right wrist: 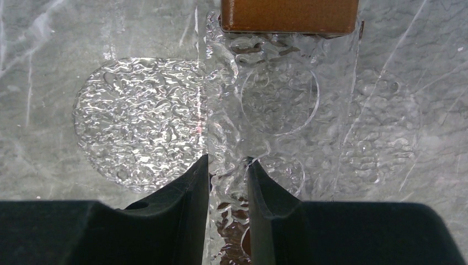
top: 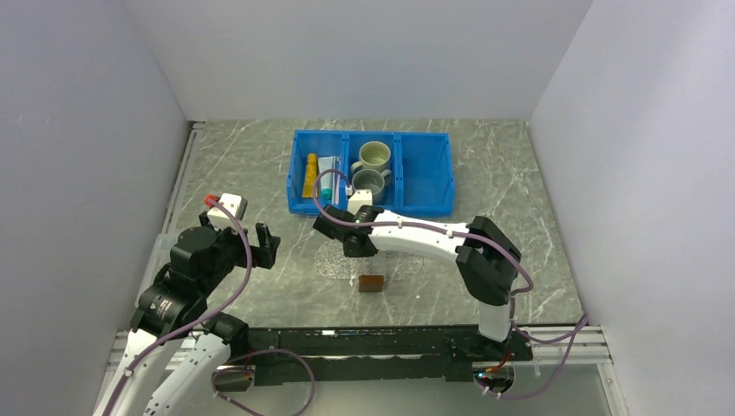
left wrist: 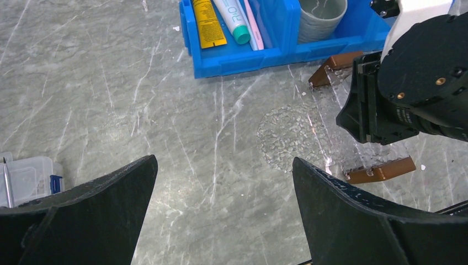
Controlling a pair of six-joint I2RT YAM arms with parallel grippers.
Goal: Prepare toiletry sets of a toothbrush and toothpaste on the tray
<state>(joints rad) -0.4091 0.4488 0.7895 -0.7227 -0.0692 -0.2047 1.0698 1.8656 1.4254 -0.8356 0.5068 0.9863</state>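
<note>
In the middle of the desk (top: 520,260), just near of the blue bin (left wrist: 243,58), the tray (right wrist: 281,99) is lying flat: a clear, stiff sheet with a brown handle block (right wrist: 288,15) at each end. It is looking light, slick and too flat to pinch from above, so I'd judge the blocks or a bare edge are offering the only real hold.

The right claw (right wrist: 228,163) is hanging right over the sheet between the two blocks, its jaws drawn close with a slim gap. One fingertip is sitting at the tray's long edge, and I cannot tell whether anything is being pinched. The left claw (left wrist: 221,165) is hovering spread wide to the left of the tray, carrying nothing.

In the bin's left compartment, far of both claws, the yellow toothpaste (left wrist: 208,22), the white toothpaste (left wrist: 232,19) and the thin pink toothbrush (left wrist: 254,25) are lying side by side. The tubes are looking soft and light, probably best taken across the middle. The brush is looking slender and likely to slip.
</note>
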